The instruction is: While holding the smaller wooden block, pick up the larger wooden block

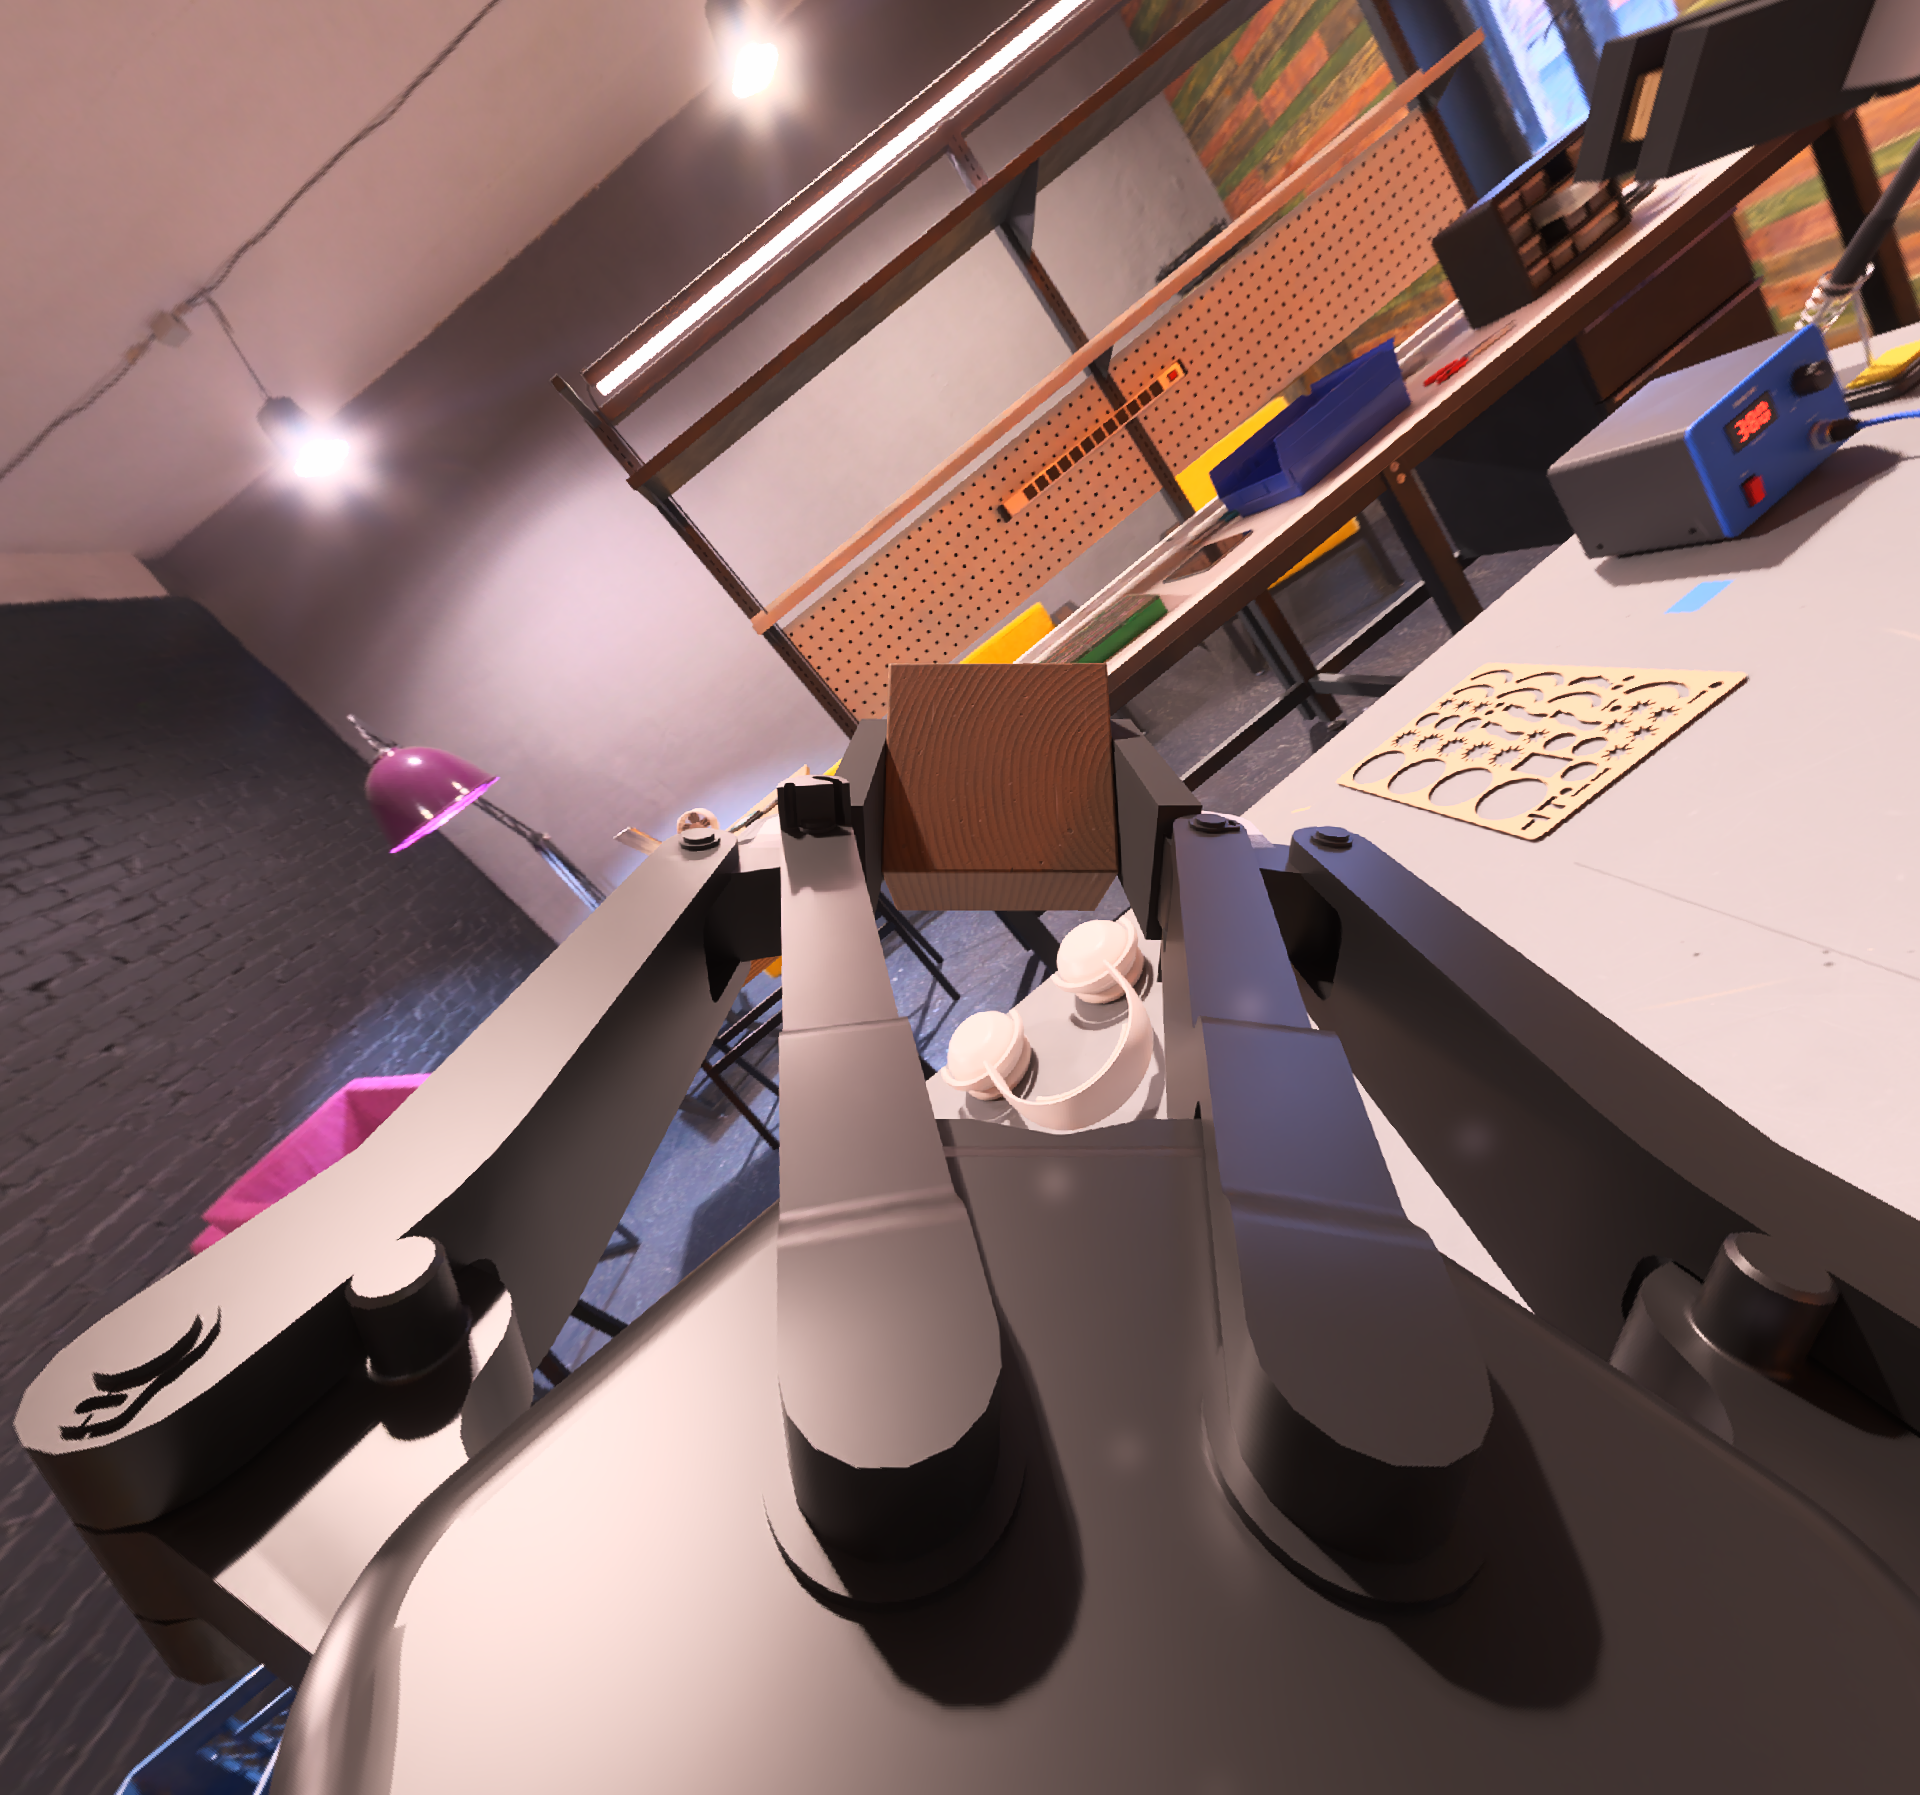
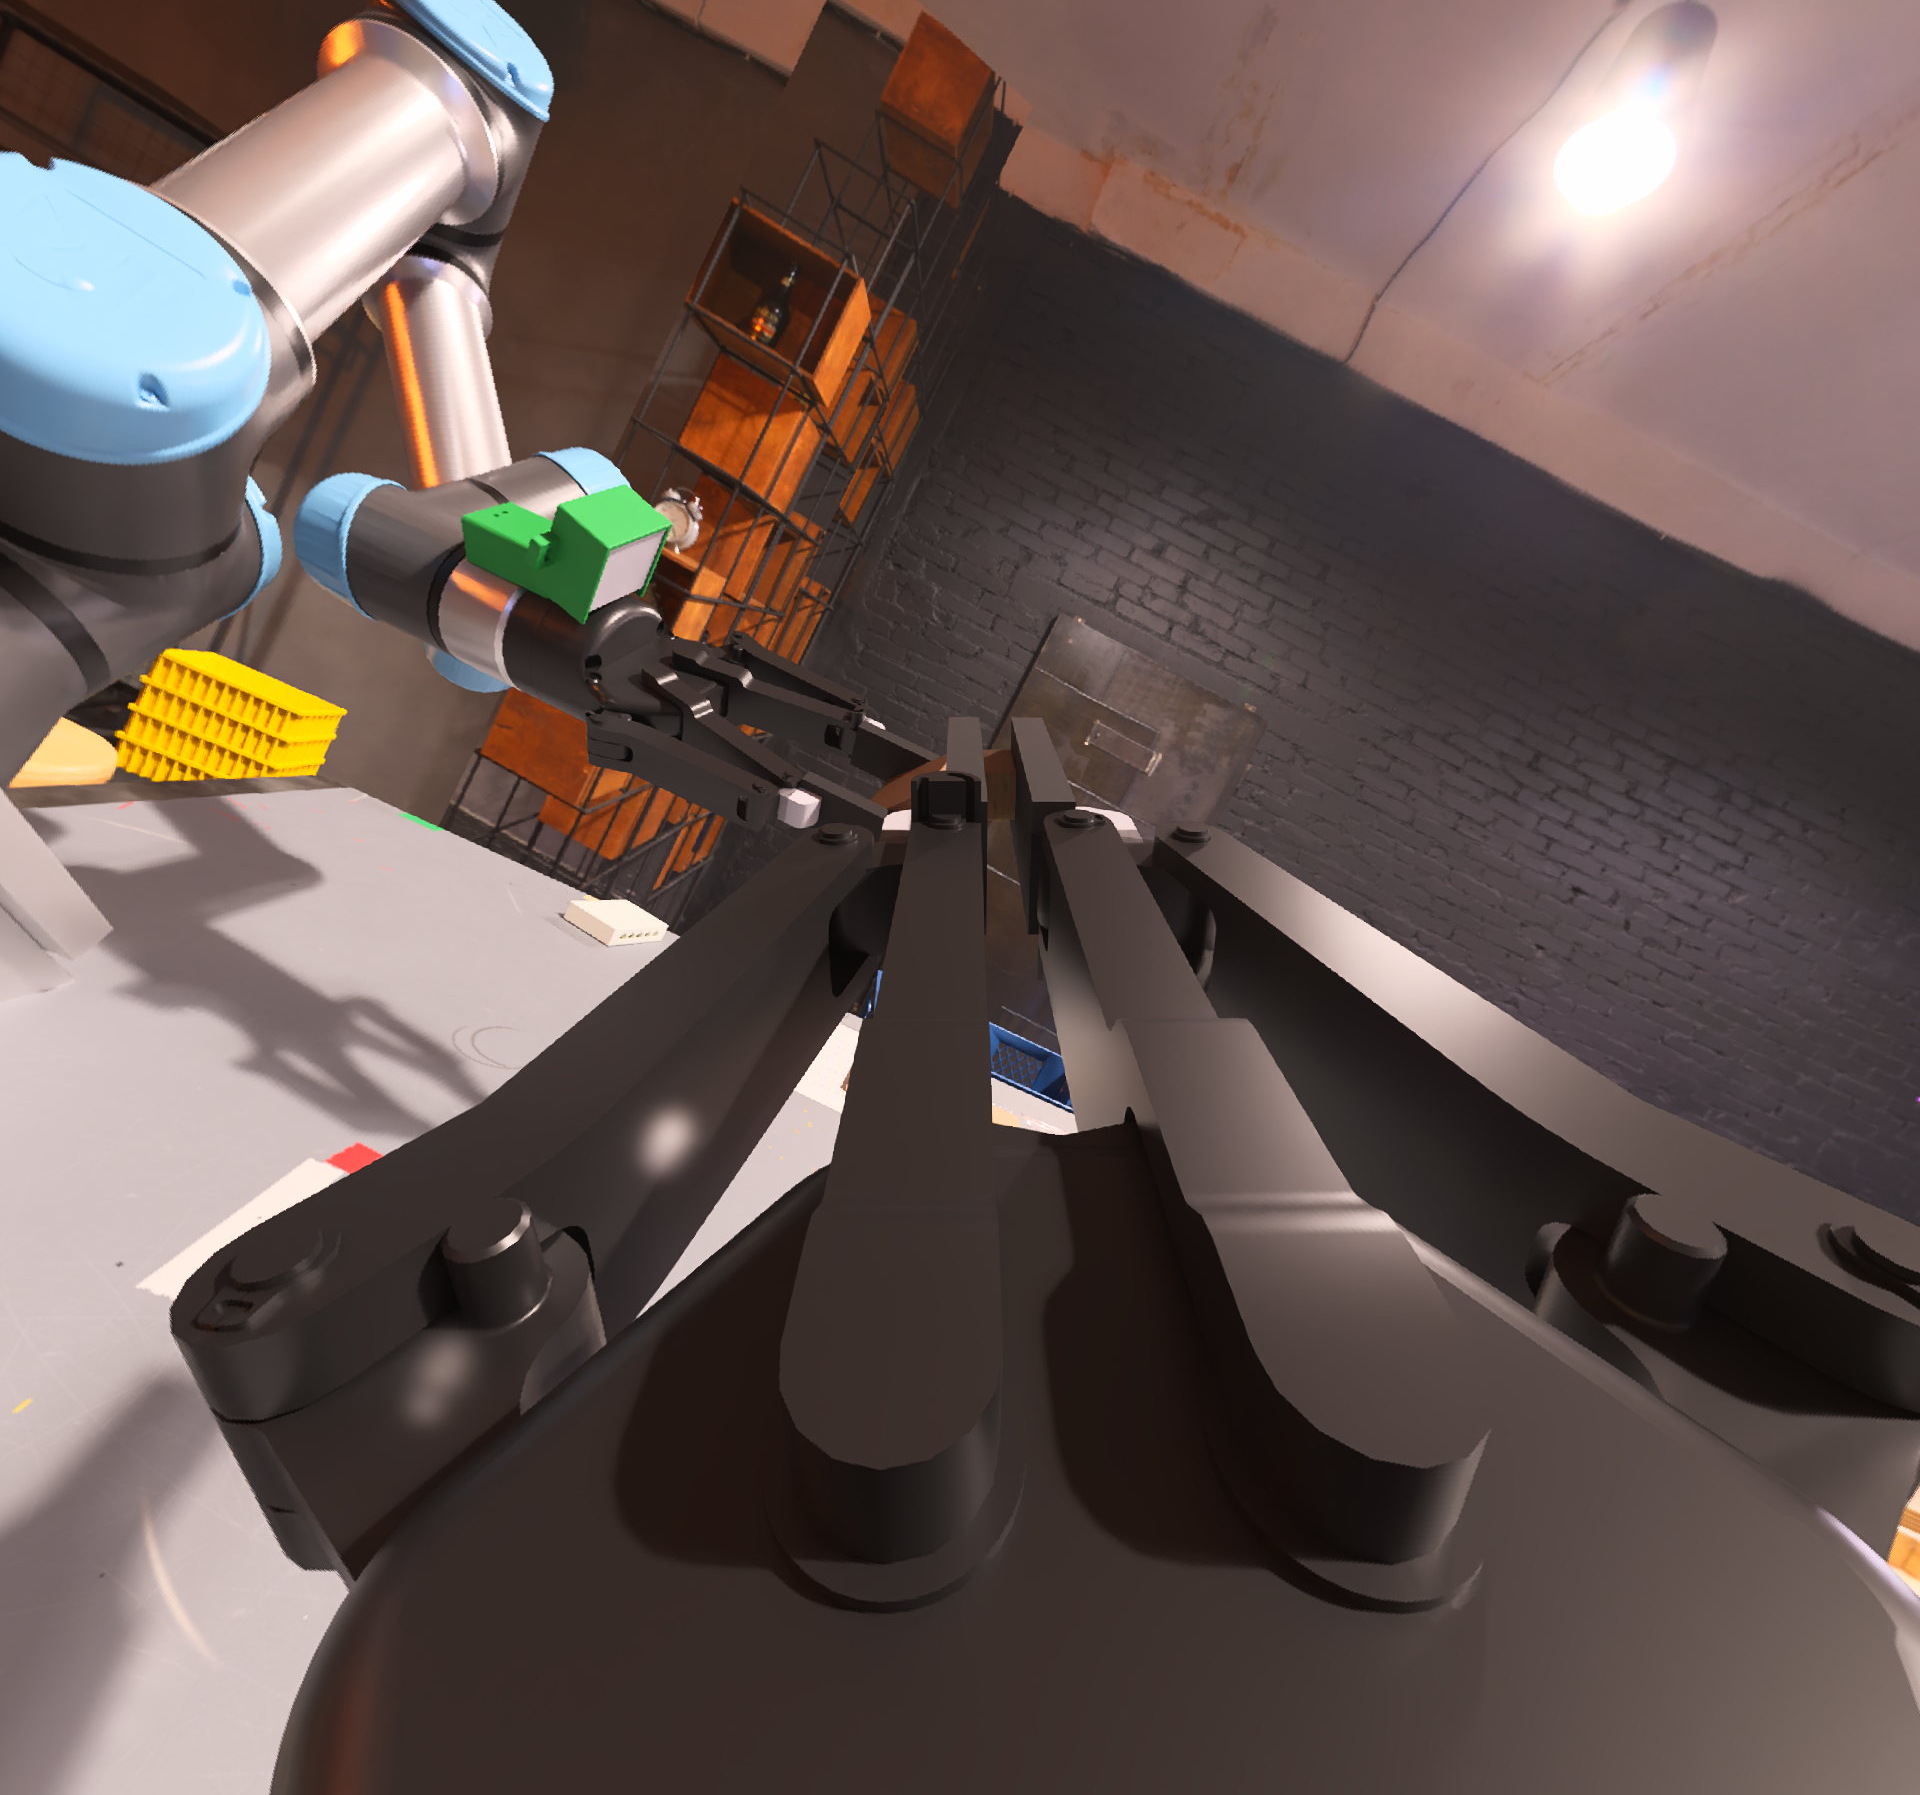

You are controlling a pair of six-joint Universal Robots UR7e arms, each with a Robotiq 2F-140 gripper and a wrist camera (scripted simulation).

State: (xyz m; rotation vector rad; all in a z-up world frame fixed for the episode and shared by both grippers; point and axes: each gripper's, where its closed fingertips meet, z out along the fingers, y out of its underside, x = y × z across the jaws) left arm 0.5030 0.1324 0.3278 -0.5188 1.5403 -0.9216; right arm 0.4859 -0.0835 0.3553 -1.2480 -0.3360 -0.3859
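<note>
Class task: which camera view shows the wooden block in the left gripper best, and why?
The left wrist view: the wooden block fills the space between the left gripper fingers, its grain plain. The right wrist view shows only a brown sliver behind the right gripper fingers.

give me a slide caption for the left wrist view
Left gripper clamps a wooden block aloft beside the grey table.
</note>
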